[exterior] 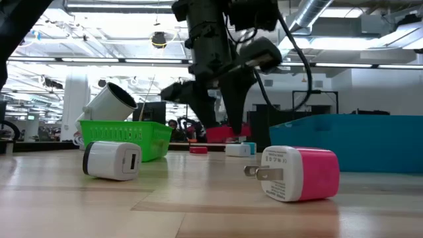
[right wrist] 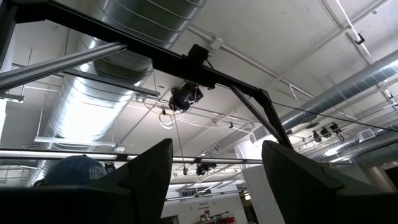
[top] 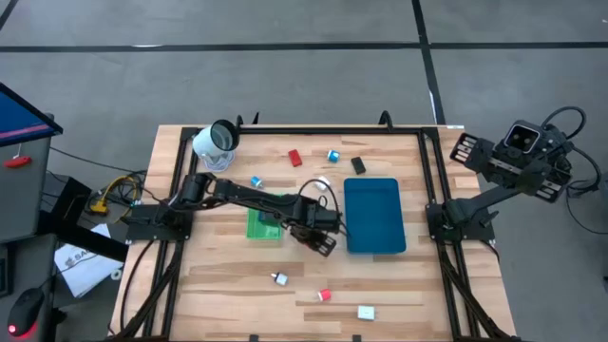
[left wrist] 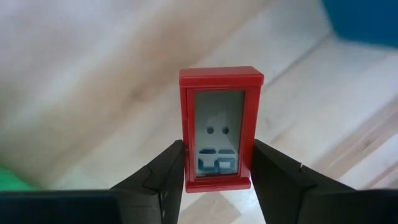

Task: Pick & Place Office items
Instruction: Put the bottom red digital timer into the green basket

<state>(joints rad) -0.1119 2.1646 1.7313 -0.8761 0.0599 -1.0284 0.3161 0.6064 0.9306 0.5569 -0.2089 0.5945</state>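
Note:
My left gripper (top: 325, 243) is over the table's middle, between the green tray (top: 264, 224) and the blue tray (top: 373, 217). It is shut on a small red block with a grey window face (left wrist: 221, 112), which also shows in the low view (exterior: 223, 135). My right gripper (right wrist: 217, 162) is open and empty. It points up at the ceiling, folded back off the table's right side (top: 522, 139). Loose items lie on the wood: a red one (top: 295, 157), a blue one (top: 333, 155), a black one (top: 357, 164) and another blue one (top: 256, 180). My left gripper pinches the red block's two long sides (left wrist: 188, 167) between its two fingers, near the end closest to the wrist. The fingers come from above and lie along the block. The block sticks out past the fingertips and looks clear of the wood.
A white cylinder (top: 217, 141) lies at the far left. Near the front edge lie a pink-and-white plug (exterior: 301, 173), a white plug (exterior: 112, 160) and a white block (top: 366, 312). Bare wood shows at the near left.

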